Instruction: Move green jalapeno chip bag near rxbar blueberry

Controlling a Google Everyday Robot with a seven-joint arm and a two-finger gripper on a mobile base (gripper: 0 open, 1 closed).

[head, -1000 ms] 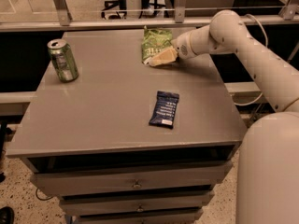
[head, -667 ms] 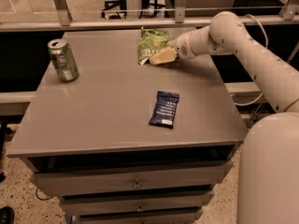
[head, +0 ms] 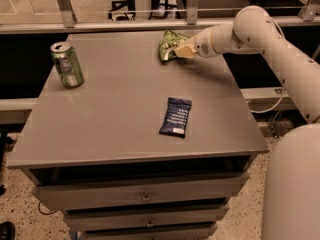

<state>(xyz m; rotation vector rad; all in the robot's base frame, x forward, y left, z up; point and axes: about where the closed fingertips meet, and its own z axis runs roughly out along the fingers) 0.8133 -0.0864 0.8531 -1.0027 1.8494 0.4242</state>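
The green jalapeno chip bag (head: 169,43) is crinkled and sits at the far right part of the grey table (head: 120,109), its right end in my gripper (head: 183,50). The gripper reaches in from the right on the white arm (head: 250,29) and is shut on the bag's edge. The bag looks tilted, its gripped end raised a little off the top. The rxbar blueberry (head: 176,116) is a dark navy wrapper with white text, lying flat near the table's middle right, well in front of the bag and the gripper.
A green soda can (head: 67,64) stands upright at the table's left side. Metal rails (head: 125,24) run behind the table's far edge. Drawers (head: 145,199) are below the top. The robot's white body (head: 295,184) fills the lower right.
The bag has shifted slightly up and crumpled more in the gripper. The bar and the can have not moved.
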